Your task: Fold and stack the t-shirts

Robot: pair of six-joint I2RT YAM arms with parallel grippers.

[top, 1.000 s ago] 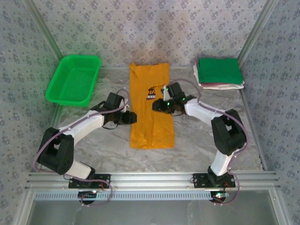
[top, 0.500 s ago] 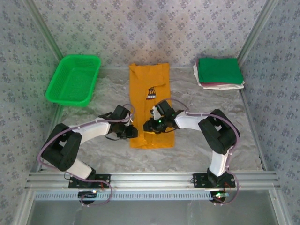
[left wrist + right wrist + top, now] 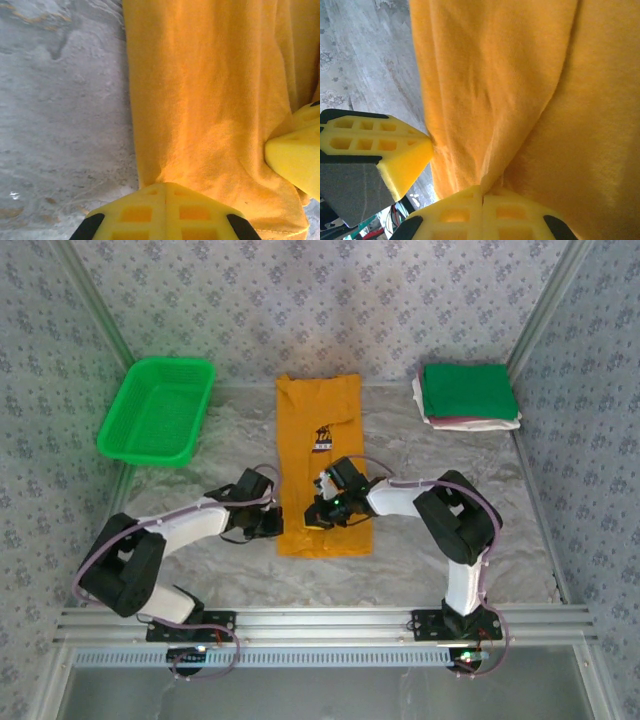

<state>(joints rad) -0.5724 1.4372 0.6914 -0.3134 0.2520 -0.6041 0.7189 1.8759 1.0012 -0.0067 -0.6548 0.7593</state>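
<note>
The orange-yellow t-shirt [image 3: 318,430] is lying as a long folded strip in the middle of the counter [image 3: 440,550]. The left hand [image 3: 165,190] is pinching its near left edge. The right hand [image 3: 483,197] is pinching a fold just beside it. Green, maroon and white folded tees [image 3: 468,392] are sitting stacked far right, and the green mesh basket [image 3: 158,412] far left.

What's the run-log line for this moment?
left gripper: shut on orange t-shirt | right gripper: shut on orange t-shirt | folded stack: far right
</note>
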